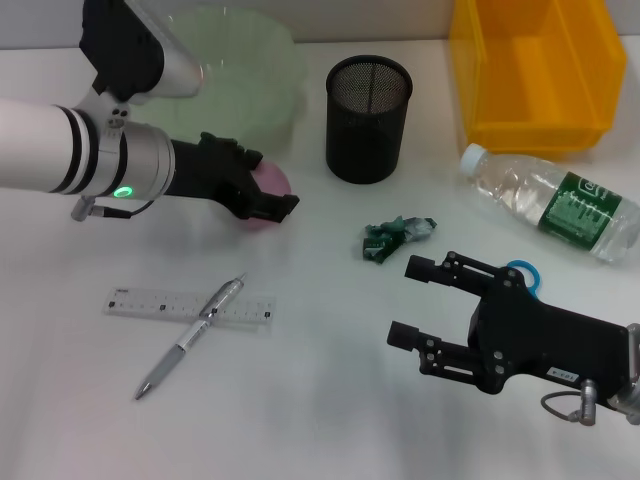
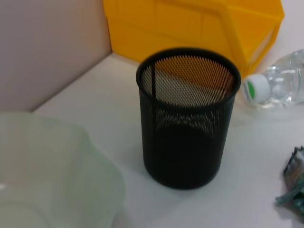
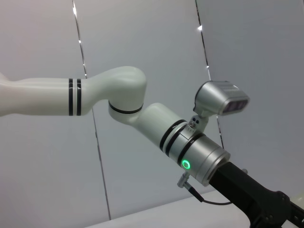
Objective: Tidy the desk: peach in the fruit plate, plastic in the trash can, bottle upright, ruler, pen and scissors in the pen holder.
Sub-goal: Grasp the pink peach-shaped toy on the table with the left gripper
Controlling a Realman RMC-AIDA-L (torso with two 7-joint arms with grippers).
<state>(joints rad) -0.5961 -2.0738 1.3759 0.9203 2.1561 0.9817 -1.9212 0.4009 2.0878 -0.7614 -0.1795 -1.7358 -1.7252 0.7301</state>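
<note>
The pink peach is just in front of the pale green fruit plate, with my left gripper open over it. The black mesh pen holder stands at centre back, the yellow trash can behind right. The bottle lies on its side. Crumpled green plastic lies mid-desk. The pen lies across the ruler at front left. My right gripper hovers open at front right, covering all but a blue handle of the scissors.
The white desk has bare room at front centre. The left wrist view shows the plate's rim, the bottle's cap and the plastic. The right wrist view shows only my left arm against a grey wall.
</note>
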